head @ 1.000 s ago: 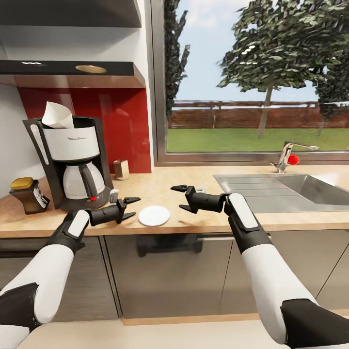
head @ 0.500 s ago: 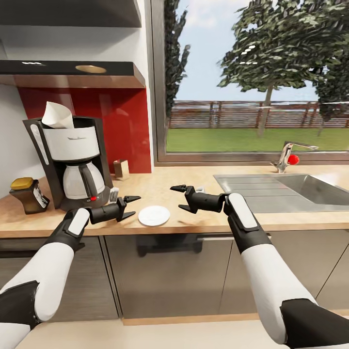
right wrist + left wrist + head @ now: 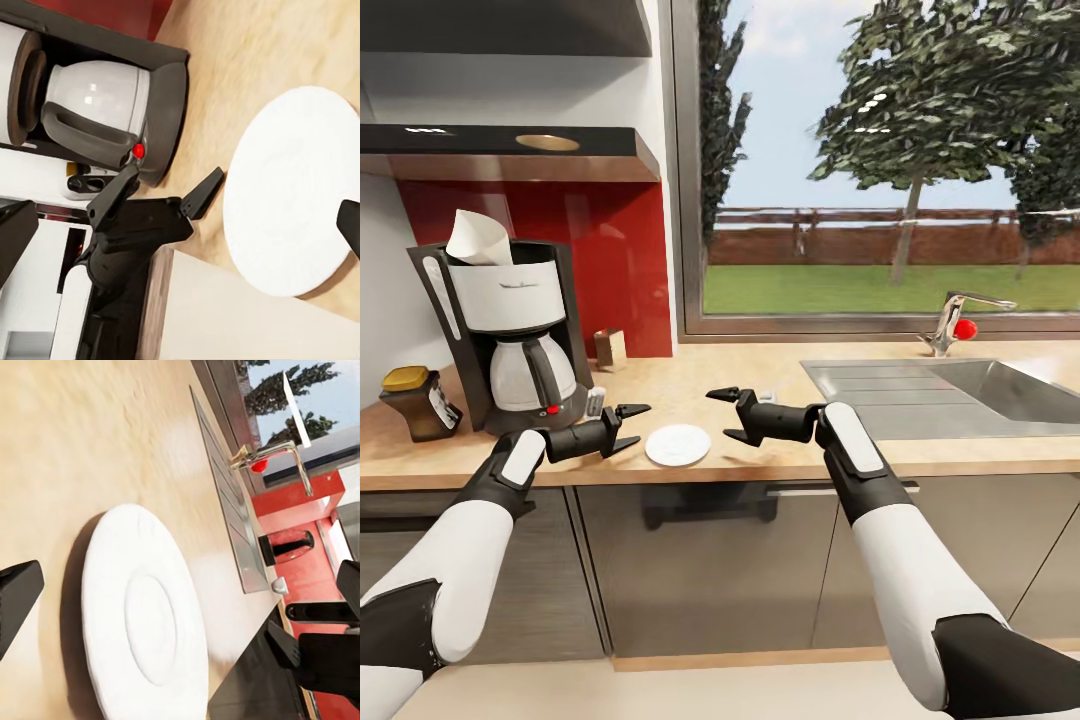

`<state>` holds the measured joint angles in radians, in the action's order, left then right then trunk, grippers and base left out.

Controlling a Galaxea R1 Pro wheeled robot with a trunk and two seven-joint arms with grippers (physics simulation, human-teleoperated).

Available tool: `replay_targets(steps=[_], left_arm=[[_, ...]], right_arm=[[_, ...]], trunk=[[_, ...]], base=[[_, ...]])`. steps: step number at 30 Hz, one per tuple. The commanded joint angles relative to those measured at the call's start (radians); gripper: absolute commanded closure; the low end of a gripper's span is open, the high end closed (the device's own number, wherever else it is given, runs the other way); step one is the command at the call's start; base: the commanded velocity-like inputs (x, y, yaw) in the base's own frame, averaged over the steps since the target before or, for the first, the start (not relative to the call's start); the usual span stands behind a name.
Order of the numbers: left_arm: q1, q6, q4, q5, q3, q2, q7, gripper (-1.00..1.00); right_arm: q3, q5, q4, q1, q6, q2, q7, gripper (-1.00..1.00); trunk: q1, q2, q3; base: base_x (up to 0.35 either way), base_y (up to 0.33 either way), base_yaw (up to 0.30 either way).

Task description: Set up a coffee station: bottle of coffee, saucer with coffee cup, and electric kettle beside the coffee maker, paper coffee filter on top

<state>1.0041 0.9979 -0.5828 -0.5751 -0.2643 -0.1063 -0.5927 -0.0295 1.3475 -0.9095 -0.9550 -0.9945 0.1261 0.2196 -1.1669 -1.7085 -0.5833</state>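
Both my grippers — left (image 3: 628, 427), right (image 3: 724, 414) — are spread wide, low center; the saucer (image 3: 678, 445) looks thin, breakable — grab its rim.

White saucer (image 3: 146, 619) lying flat on the light wood-grain bench (image 3: 90, 435), steel sink (image 3: 232, 510) and tap with red knob (image 3: 274, 461) sitting beyond, right end effector (image 3: 319, 622) hovering with fingers spread apart near the saucer
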Motion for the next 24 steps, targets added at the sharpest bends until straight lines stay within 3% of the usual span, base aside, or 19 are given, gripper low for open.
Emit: replay_targets(steps=[1, 10, 24], left_arm=[[0.001, 0.004, 0.001, 0.015, -0.003, 0.0, -0.004, -1.0], [0.001, 0.004, 0.001, 0.015, -0.003, 0.0, -0.004, -1.0], [0.001, 0.005, -0.003, 0.015, -0.003, 0.0, -0.004, -1.0]], right_arm=[[0.0, 0.01, -0.001, -0.001, -0.001, 0.0, 0.01, -1.0], [0.001, 0.008, 0.002, -0.001, -0.001, 0.0, 0.011, -1.0], [0.001, 0.011, 0.083, -0.001, 0.01, 0.0, 0.012, -1.0]], trunk=[[0.0, -0.001, -0.001], [0.0, -0.001, -0.001], [0.0, -0.001, -0.001]], base=[[0.0, 0.0, 0.0], [0.0, 0.0, 0.0], [0.0, 0.0, 0.0]])
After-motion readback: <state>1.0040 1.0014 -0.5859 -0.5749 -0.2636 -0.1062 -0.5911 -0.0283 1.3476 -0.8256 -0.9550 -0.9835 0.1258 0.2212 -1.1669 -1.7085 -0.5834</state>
